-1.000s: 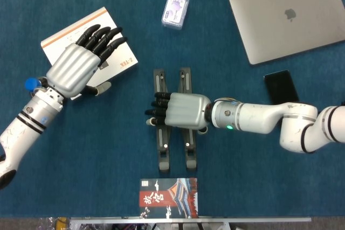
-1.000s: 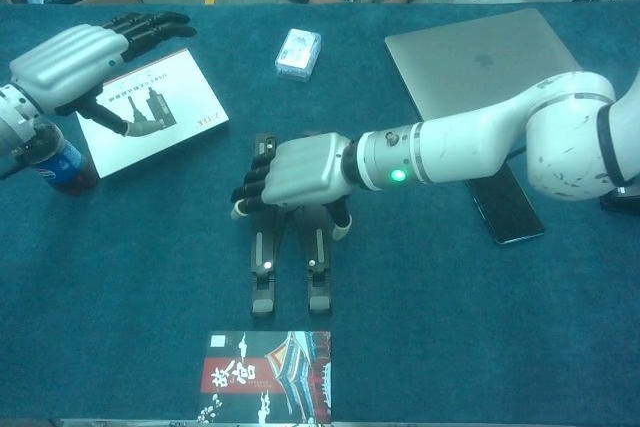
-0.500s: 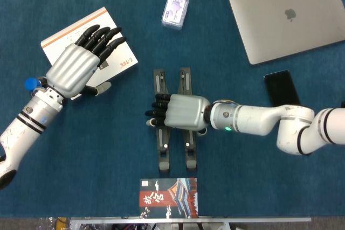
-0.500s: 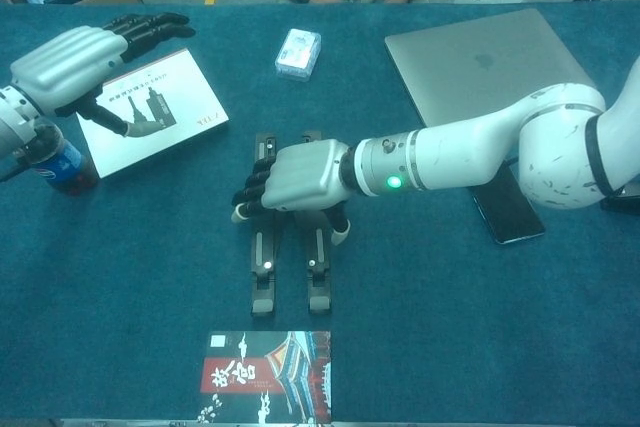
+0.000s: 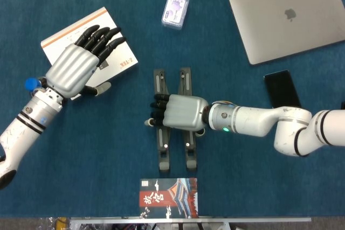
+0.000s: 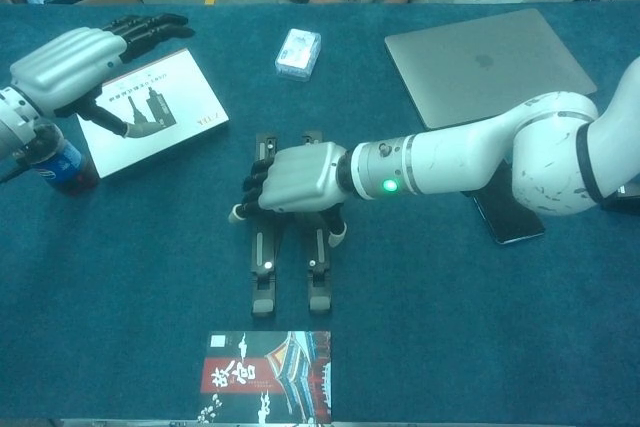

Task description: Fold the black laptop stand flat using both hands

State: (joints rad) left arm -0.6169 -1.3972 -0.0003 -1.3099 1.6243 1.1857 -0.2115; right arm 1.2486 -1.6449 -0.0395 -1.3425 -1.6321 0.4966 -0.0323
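The black laptop stand [image 5: 162, 154] lies low on the blue table as two nearly parallel rails, also seen in the chest view [image 6: 263, 272]. My right hand [image 5: 180, 113] lies palm down across its middle. The fingers curl over the left rail and the thumb sits by the right rail, so the hand grips both rails [image 6: 300, 177]. The middle of the stand is hidden under the hand. My left hand [image 5: 75, 65] hovers far to the left over a white product box, fingers spread and holding nothing [image 6: 75, 62].
A blue-capped bottle [image 6: 60, 162] stands by my left wrist. A silver laptop [image 5: 288, 14] and a black phone [image 5: 281, 87] lie at the right. A small white box [image 5: 175, 10] sits behind the stand, and a red and black booklet [image 5: 168, 197] lies at the near edge.
My right hand has slid slightly toward the near edge along the stand and its fingers have curled further over the left rail. The left hand has not moved.
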